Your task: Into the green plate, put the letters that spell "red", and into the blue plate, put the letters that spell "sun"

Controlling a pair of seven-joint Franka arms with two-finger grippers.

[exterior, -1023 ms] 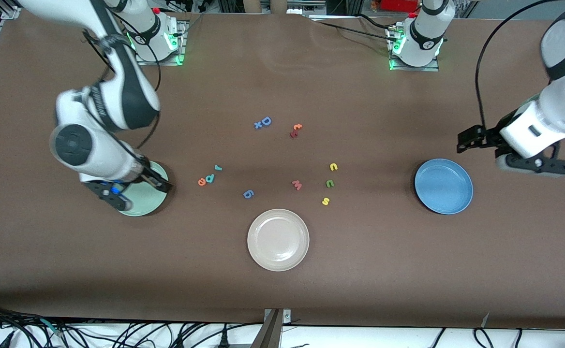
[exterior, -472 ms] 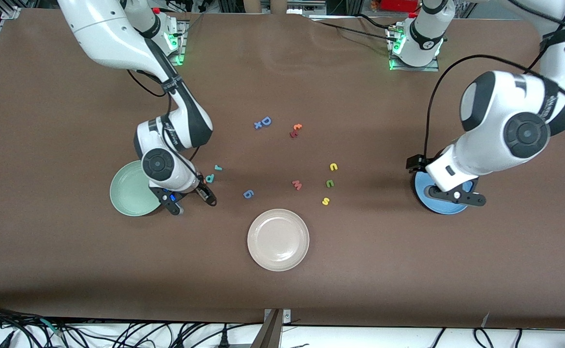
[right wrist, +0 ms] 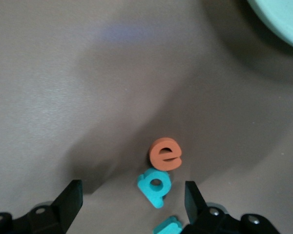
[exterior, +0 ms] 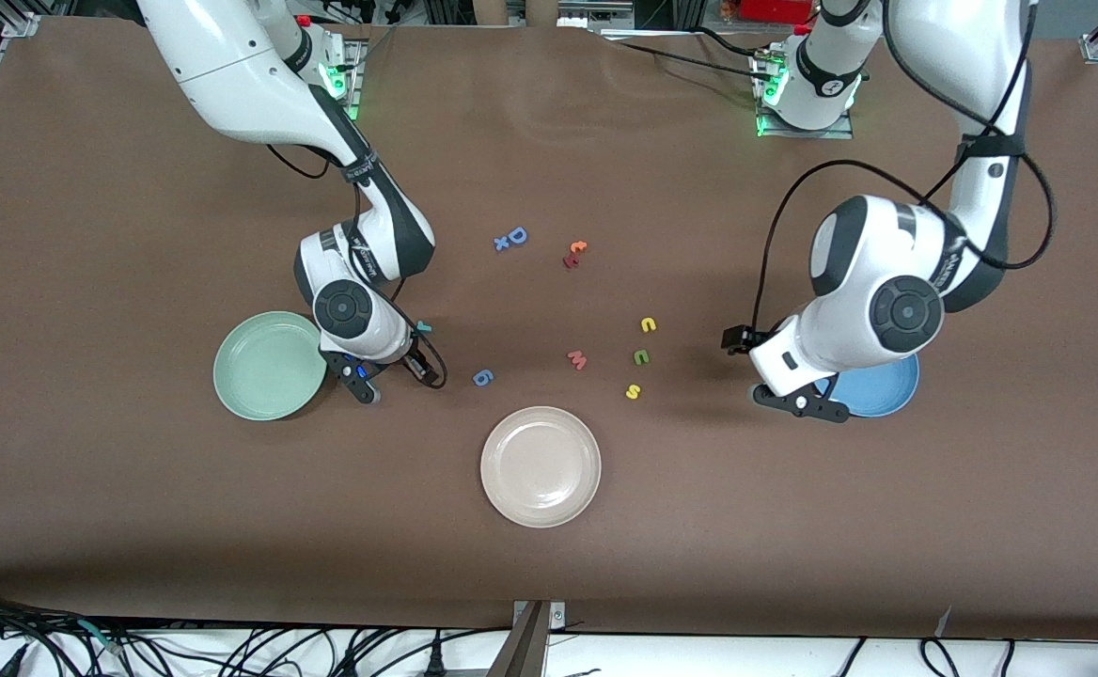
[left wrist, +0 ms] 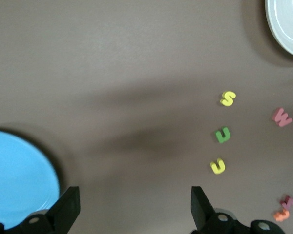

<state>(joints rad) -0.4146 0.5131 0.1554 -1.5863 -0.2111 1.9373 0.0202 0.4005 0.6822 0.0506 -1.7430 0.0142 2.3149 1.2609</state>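
In the right wrist view the orange "e" (right wrist: 165, 154), teal-blue "d" (right wrist: 155, 187) and part of the teal "r" (right wrist: 167, 226) lie on the table, the "r" a little apart, between the open fingers of my right gripper (right wrist: 132, 207), which hangs above them. From the front, that gripper (exterior: 366, 384) sits beside the green plate (exterior: 269, 365) and hides "e" and "d"; only the "r" (exterior: 424, 327) shows. My left gripper (exterior: 798, 402) is open and holds nothing, over the blue plate's (exterior: 887, 390) edge. The yellow "u" (exterior: 648, 324), green "n" (exterior: 641, 356) and yellow "s" (exterior: 633, 391) lie toward the table's middle.
A cream-white plate (exterior: 541, 465) lies nearest the front camera. A pink "w" (exterior: 576, 359), a blue letter (exterior: 482, 377), a blue "D" with a small letter (exterior: 511, 238) and a red-orange pair (exterior: 574, 253) lie loose mid-table.
My right gripper moved from over the green plate to over the "e" and "d". My left gripper crossed the blue plate toward the table's middle.
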